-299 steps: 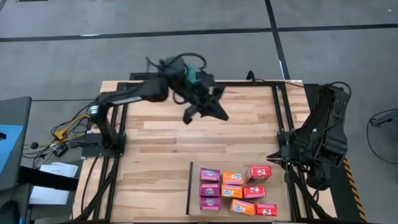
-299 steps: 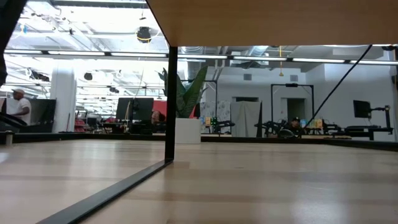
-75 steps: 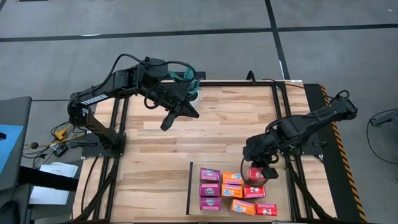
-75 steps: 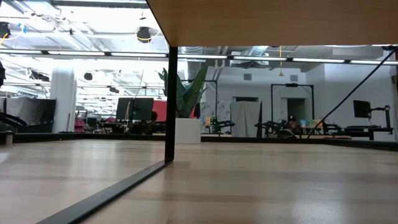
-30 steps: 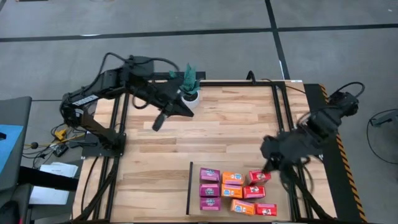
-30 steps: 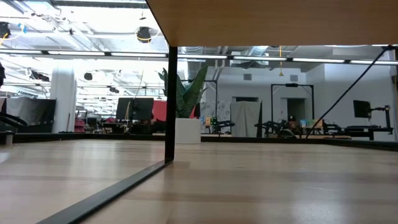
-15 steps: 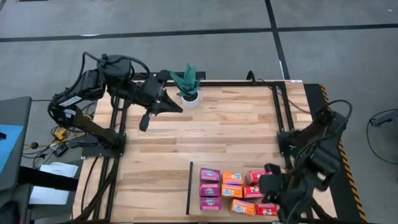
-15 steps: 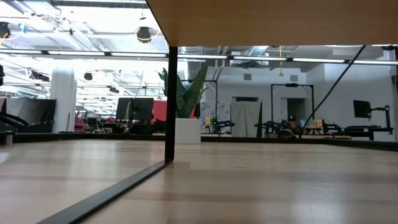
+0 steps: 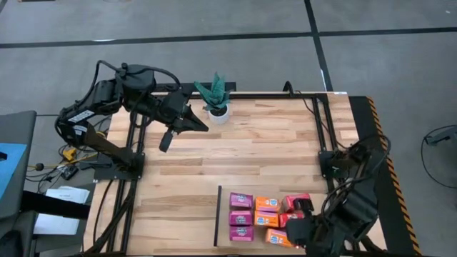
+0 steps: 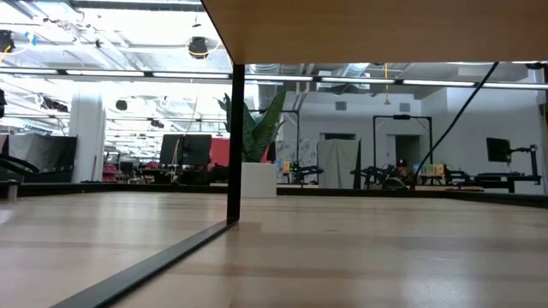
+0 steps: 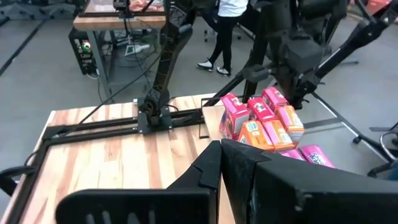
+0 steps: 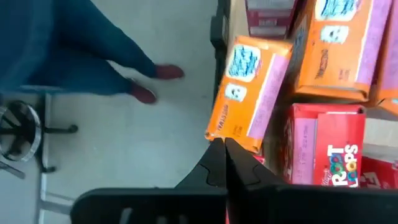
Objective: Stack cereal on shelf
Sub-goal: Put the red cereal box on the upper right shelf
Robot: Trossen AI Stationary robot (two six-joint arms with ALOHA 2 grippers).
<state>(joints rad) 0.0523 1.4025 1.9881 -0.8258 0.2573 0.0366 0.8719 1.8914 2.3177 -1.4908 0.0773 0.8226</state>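
Cereal boxes [image 9: 270, 218] sit clustered on shelf panel [image 9: 223, 214], near-right table corner. Right gripper [image 9: 298, 230] shut, empty, over cluster's edge; left gripper [image 9: 166, 140] shut, well apart by plant [image 9: 215, 93]. Prob. light, stiff cardboard, crushable, so pinch across narrow sides.

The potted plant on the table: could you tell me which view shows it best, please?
The high view: the potted plant is in full sight at the table's far edge, beside the left gripper. The low view shows it partly behind a post, and both wrist views do not show it.
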